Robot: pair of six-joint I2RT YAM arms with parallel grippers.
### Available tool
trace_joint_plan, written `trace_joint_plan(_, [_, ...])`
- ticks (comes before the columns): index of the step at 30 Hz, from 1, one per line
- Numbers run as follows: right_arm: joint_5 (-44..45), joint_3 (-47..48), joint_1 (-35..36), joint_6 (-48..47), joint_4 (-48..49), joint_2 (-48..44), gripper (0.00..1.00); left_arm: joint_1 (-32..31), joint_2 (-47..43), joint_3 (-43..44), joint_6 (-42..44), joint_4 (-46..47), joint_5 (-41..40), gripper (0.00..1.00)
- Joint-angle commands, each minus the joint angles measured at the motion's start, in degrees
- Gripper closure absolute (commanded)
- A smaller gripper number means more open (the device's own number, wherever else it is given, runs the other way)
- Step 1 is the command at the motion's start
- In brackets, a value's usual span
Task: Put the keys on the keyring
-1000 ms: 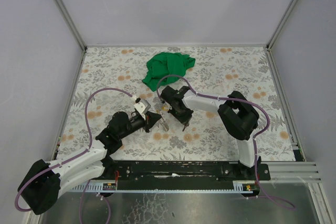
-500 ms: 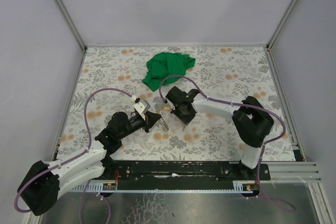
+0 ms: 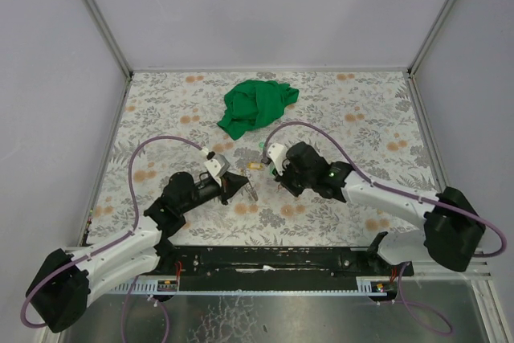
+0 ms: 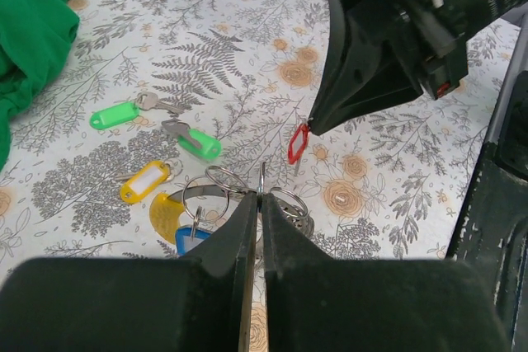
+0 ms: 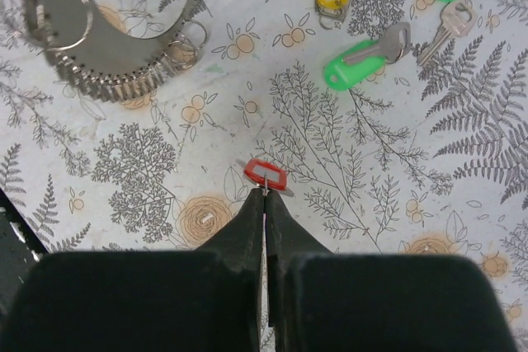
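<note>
My left gripper [image 4: 261, 197] is shut on the keyring [image 4: 261, 177], a thin silvery wire loop seen edge-on and held well above the table. Other rings, an orange tag [image 4: 165, 210] and a blue tag [image 4: 190, 238] hang beside it. My right gripper [image 5: 264, 191] is shut on the small ring of a red-tagged key [image 5: 266, 175], held above the table a little right of the keyring; it also shows in the left wrist view [image 4: 298, 143]. Two green-tagged keys [image 4: 113, 114] [image 4: 200, 144] and a yellow-tagged key [image 4: 144, 180] lie loose on the table.
A crumpled green cloth [image 3: 255, 106] lies behind the grippers at the back middle. The table carries a floral cover [image 3: 361, 118]. The two grippers [image 3: 241, 186] [image 3: 283, 185] stand close together near the table's middle, with the right arm stretched low toward the right front.
The right arm has swung its elbow and base link far to the right and lower. Its gripper, still holding the red-tagged key, has shifted slightly right. The left arm has barely moved.
</note>
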Motion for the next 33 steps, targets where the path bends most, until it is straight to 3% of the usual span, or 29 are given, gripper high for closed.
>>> trace_joint_plan(1, [-4.4,-6.2,0.6,-4.9,13.6,-7.6,1.00,-0.3,0.7,0.7,2.6,4.8,5.2,1.00])
trace_joint_plan(9, [-13.1,-13.2,0.5,-10.0,21.0,-16.0,1.00,-0.3,5.8,4.3,6.5,3.2,15.6,1.00])
trace_joint_plan(15, [-16.5,-15.4,0.6,-10.1,23.6,-19.1,1.00,-0.6,9.2,7.7,10.2,-0.8,18.7,1.00])
trace_joint_plan(33, [-17.9,-12.7,0.5,-15.6,18.7,-19.4,1.00,-3.4,13.0,13.4,15.6,-9.2,17.2,1.00])
